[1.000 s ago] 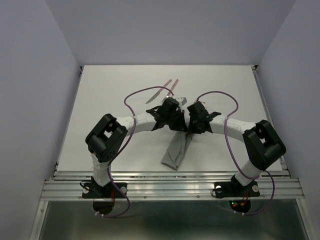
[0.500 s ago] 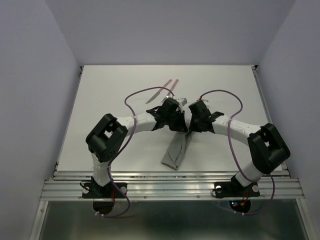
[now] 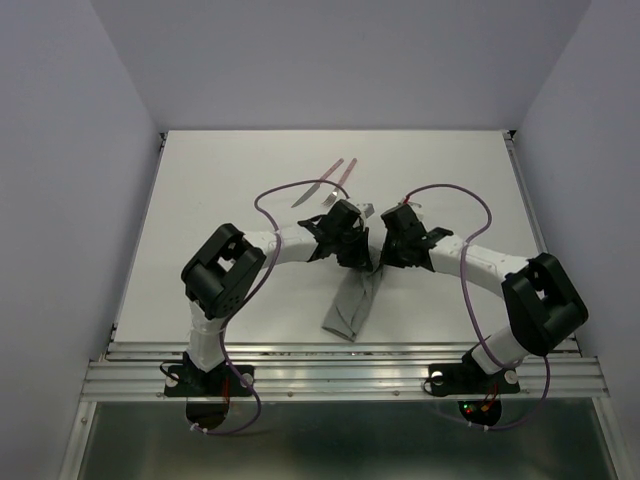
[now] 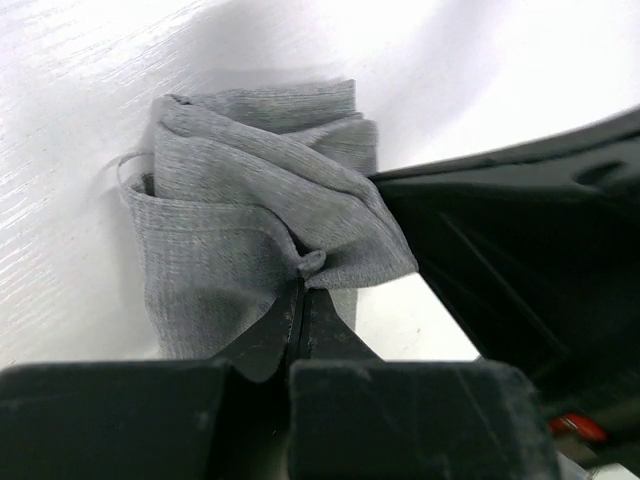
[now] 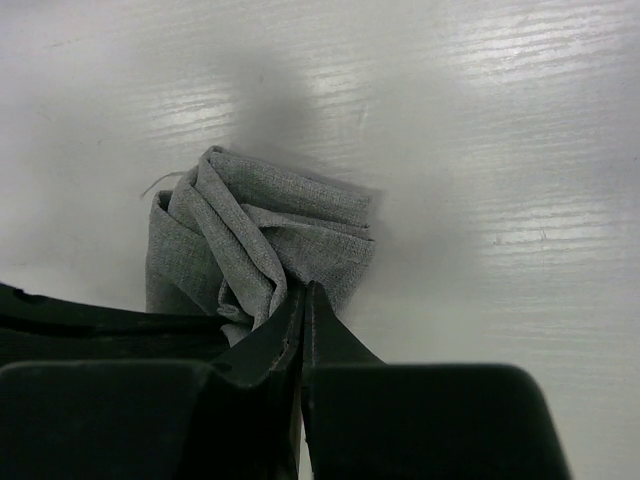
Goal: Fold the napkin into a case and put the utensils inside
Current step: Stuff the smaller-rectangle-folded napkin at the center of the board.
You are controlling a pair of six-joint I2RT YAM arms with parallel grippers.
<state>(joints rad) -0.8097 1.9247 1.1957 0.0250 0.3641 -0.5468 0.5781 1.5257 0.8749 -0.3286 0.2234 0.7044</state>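
A white, faintly grained desk [image 3: 220, 180] sits between pale lilac walls [image 3: 60, 150]. At its middle, the left fingers [image 4: 268, 338] and right fingers [image 5: 272, 340] pinch the bunched napkin [image 4: 250, 220]. The utensils [image 3: 346, 175] lie farther back.

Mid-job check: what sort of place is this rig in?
Probably a lab test cell, not a dining room: a bare white table boxed in by plain pale walls, the arms bolted to an aluminium rail at its near edge. The napkin and utensils are the only props in view.

Left gripper [image 4: 303, 288] and right gripper [image 5: 303, 296] crowd the napkin [image 3: 349, 306]; utensils [image 3: 325, 176] just beyond.
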